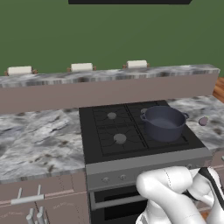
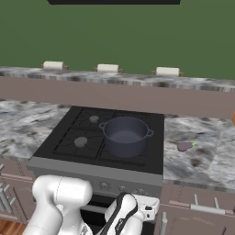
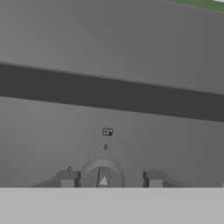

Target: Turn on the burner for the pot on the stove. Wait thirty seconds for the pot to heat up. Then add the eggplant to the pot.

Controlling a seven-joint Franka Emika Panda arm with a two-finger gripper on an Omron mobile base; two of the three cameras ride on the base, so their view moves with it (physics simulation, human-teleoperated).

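1. Where the stove (image 1: pixel 131 131) sits in the marble worktop (image 1: pixel 39 140), we see the pot (image 1: pixel 164 123) on its right-hand burners.
2. The eggplant (image 2: pixel 184 146) lies on the worktop right of the stove, apart from the pot.
3. In the hand view our tool (image 3: pixel 109 179) faces the grey front panel, fingertips (image 3: pixel 66 178) either side of a round knob (image 3: pixel 103 175); we cannot tell if they grip it.
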